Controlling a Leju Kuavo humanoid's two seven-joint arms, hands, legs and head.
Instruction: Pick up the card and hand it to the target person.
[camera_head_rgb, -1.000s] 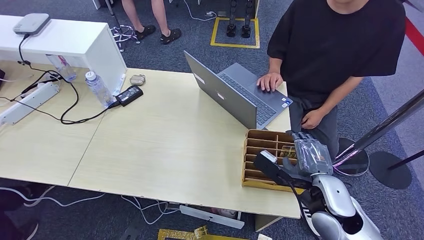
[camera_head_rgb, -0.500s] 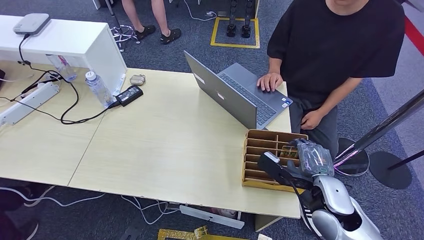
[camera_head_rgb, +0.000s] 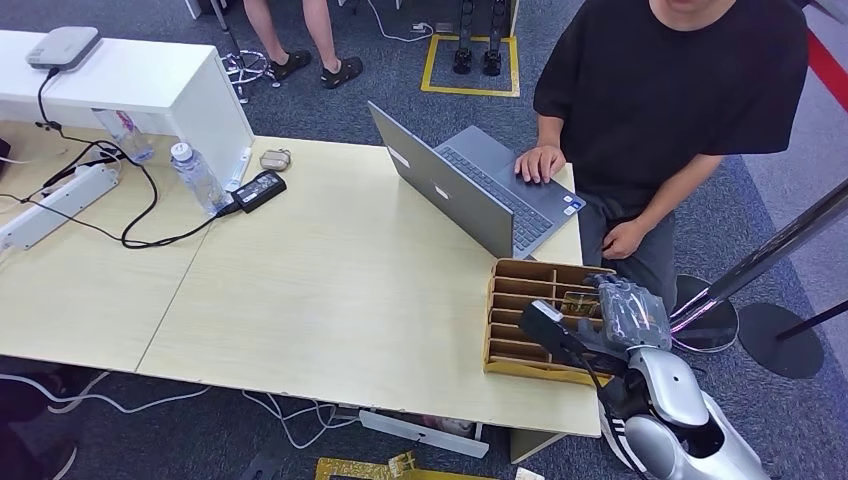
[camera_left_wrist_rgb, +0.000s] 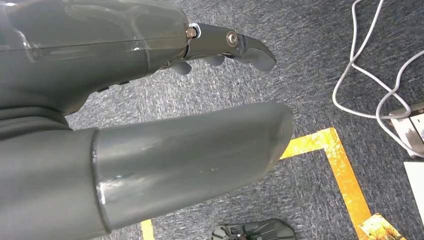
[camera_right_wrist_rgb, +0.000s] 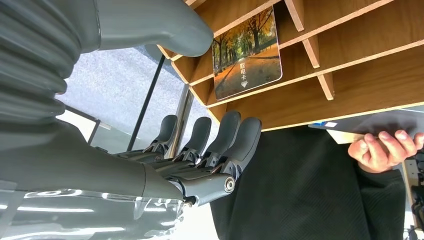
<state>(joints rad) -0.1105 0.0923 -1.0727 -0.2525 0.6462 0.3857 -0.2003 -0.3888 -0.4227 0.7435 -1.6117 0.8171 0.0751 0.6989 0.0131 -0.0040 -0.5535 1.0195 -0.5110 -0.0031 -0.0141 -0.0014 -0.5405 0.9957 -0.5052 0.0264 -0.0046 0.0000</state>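
Observation:
The card (camera_right_wrist_rgb: 247, 59), printed with an autumn tree avenue, rests in a slot of the wooden organizer (camera_right_wrist_rgb: 370, 75). My right hand (camera_right_wrist_rgb: 100, 165) is beside that slot; its thumb (camera_right_wrist_rgb: 155, 25) reaches to the card's edge and its fingers (camera_right_wrist_rgb: 225, 135) are spread below the organizer, holding nothing. From the head view, the right hand (camera_head_rgb: 628, 312) hovers at the right end of the organizer (camera_head_rgb: 520, 300), where the card (camera_head_rgb: 577, 301) shows as a dark patch. A person in a black T-shirt (camera_head_rgb: 670, 90) sits just beyond. My left hand (camera_left_wrist_rgb: 50, 75) hangs over carpet, holding nothing.
An open grey laptop (camera_head_rgb: 470, 190) sits behind the organizer with the person's hand (camera_head_rgb: 540, 162) on it. A water bottle (camera_head_rgb: 197, 177), a power adapter (camera_head_rgb: 260, 188) and cables lie at the table's far left. A metal stand (camera_head_rgb: 770, 250) rises at the right.
My right hand has shifted slightly at the organizer's right end. The card stays in its slot, and the person has not moved.

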